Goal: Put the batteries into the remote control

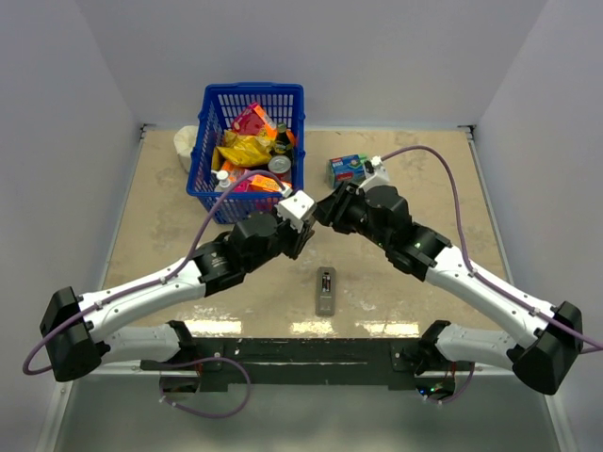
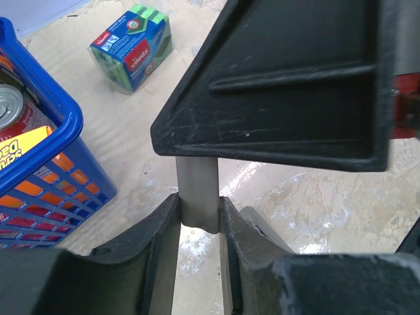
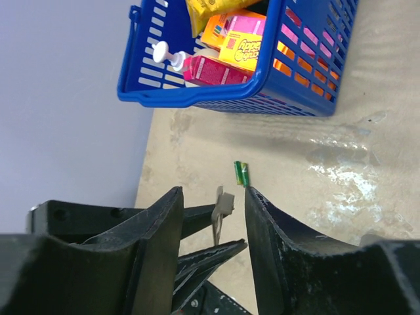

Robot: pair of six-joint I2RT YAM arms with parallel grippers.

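Just left of the blue basket (image 1: 254, 89) sits a white lump (image 1: 186, 143). The basket holds a yellow snack bag (image 1: 243, 149), a red packet (image 1: 252, 118), a dark bottle (image 1: 281, 137), a tin can (image 1: 279, 165), a white-capped bottle (image 1: 221, 177) and an orange carton (image 1: 267, 184). Before the basket's front right corner, the left gripper (image 2: 199, 200) pinches a small grey cover (image 2: 197, 177) above the table (image 1: 170, 226). The remote control (image 1: 326, 292) lies on the table well in front of that corner. The right gripper (image 3: 214, 197) has its fingers spread either side of the cover. Green sticks (image 3: 242, 173) lie near the basket's front. A sponge pack (image 1: 347, 169) lies just right of the basket.
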